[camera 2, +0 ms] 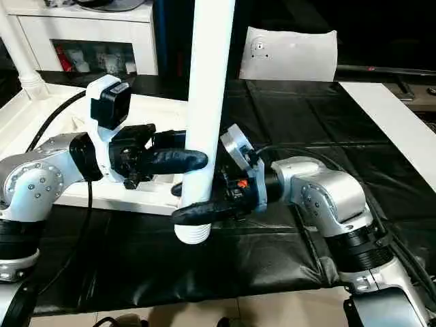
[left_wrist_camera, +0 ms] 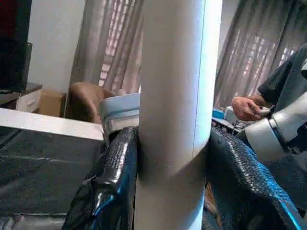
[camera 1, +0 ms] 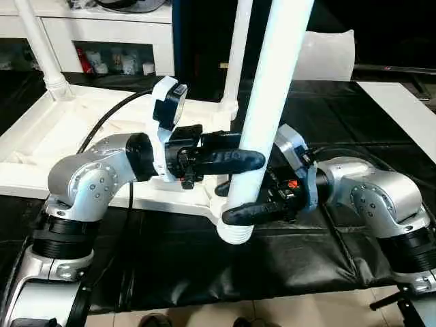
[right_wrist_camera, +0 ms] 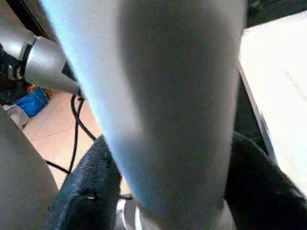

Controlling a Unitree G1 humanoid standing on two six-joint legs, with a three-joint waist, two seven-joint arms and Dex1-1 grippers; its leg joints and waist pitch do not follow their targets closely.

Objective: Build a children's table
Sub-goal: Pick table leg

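White leg point(camera 1: 272, 102) upright btwn both claws' fingers.

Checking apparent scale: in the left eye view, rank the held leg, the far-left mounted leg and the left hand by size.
1. Held leg, nearest the camera.
2. Left hand.
3. Far-left mounted leg.

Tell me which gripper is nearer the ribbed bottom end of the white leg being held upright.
Right. The right gripper wraps the leg just above its ribbed bottom end. The left gripper clamps the same leg higher up the shaft, farther from that end.
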